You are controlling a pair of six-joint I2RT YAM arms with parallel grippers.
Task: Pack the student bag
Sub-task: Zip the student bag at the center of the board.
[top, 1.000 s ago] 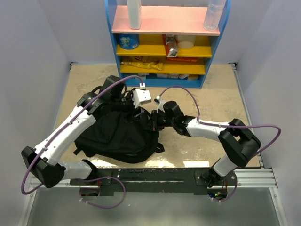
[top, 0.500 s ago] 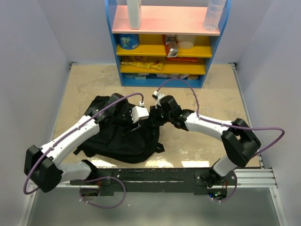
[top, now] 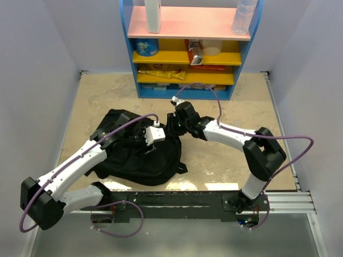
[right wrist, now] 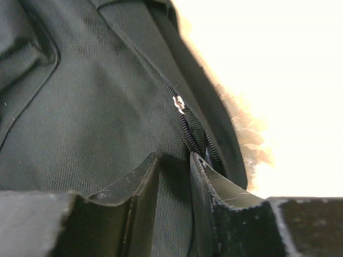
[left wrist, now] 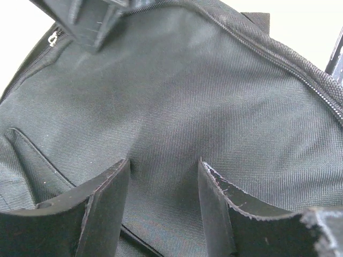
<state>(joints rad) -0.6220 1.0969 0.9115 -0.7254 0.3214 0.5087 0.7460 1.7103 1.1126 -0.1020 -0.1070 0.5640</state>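
The student bag (top: 142,160) lies slumped on the beige surface (top: 225,155). It is a big, soft, black backpack, and its straps trail out at the edge nearest the arm bases. Beyond the bag's far side stands a blue shelf (top: 127,48) with yellow and pink boards.

Both arms reach in over the bag and meet near its far upper part.

The left end effector (left wrist: 163,165) hangs close above the bag's woven black cloth. Its jaws stand a fair way apart, and only the bag's fabric shows beyond the gap. Nothing is gripped. In the left wrist view a zipper track (left wrist: 300,75) curves along the bag's edge beyond the fingers. A small metal pull (left wrist: 52,38) sits at the opposite end of that opening, and a flat seam crosses the cloth beside the left finger.

The right end effector (right wrist: 174,156) is at the bag's far rim, where the black cloth meets the bright surface. Its jaws are parted only by a narrow slot. A zipper line with a small shiny pull (right wrist: 178,103) runs down toward that slot. The pull itself sits clear of the fingertips, and nothing can be seen clamped between them.
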